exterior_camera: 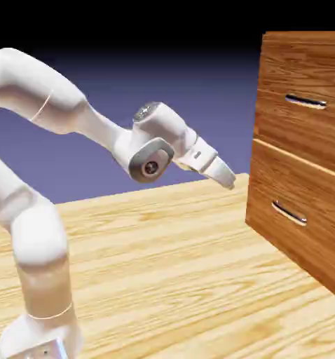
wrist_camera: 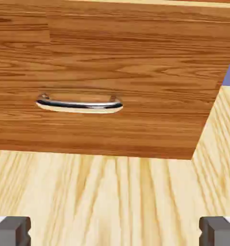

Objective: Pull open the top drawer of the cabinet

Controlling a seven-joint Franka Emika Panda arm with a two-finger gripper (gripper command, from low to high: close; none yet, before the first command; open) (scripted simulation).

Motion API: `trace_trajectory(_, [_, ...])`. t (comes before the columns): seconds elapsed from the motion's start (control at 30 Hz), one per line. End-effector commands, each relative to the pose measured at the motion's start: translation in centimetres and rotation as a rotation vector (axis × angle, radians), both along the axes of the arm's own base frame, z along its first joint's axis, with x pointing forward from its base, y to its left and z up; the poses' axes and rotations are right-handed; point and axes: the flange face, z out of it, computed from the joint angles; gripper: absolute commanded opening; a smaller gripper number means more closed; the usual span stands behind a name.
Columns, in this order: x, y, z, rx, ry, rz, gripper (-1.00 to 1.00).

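Note:
The cabinet (exterior_camera: 267, 43) stands at the exterior view's right, reddish-brown wood grain. Its top drawer (exterior_camera: 303, 73) sits flush and carries a slim silver bar handle (exterior_camera: 305, 102). My gripper (exterior_camera: 227, 177) hangs in the air to the left of the cabinet, well apart from it, about level with the seam between the two drawers and pointing down toward the cabinet. In the hand view the grey fingertips (wrist_camera: 11, 231) stand far apart at the bottom corners, so my gripper (wrist_camera: 115, 233) is open with nothing between them. That view faces the lower drawer (wrist_camera: 136, 72) and its handle (wrist_camera: 79, 104).
The lower drawer (exterior_camera: 300, 189) with a like handle (exterior_camera: 289, 214) sits flush under the top one. The light wooden table (exterior_camera: 163, 252) runs from the arm's base to the cabinet's foot (wrist_camera: 93, 153).

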Motion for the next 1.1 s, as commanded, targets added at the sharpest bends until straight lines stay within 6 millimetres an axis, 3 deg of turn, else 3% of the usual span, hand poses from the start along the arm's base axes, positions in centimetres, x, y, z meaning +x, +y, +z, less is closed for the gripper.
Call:
trace_trajectory(0.0, [0.7,-0.8,-0.9,0.020,0.030,-0.006,0.00])
trace_trajectory(0.3, [5.1,-8.1,-10.4,0.137,0.275,-0.072,0.00])
trace_trajectory(0.5, [6.1,-12.9,-16.6,0.148,0.387,-0.125,0.00])
trace_trajectory(0.63, [6.2,-16.1,-19.6,0.122,0.428,-0.159,0.00])
trace_trajectory(0.87, [6.3,-21.6,-21.8,0.003,0.427,-0.200,0.00])
trace_trajectory(1.07, [7.6,-25.1,-19.8,-0.172,0.350,-0.191,0.00])
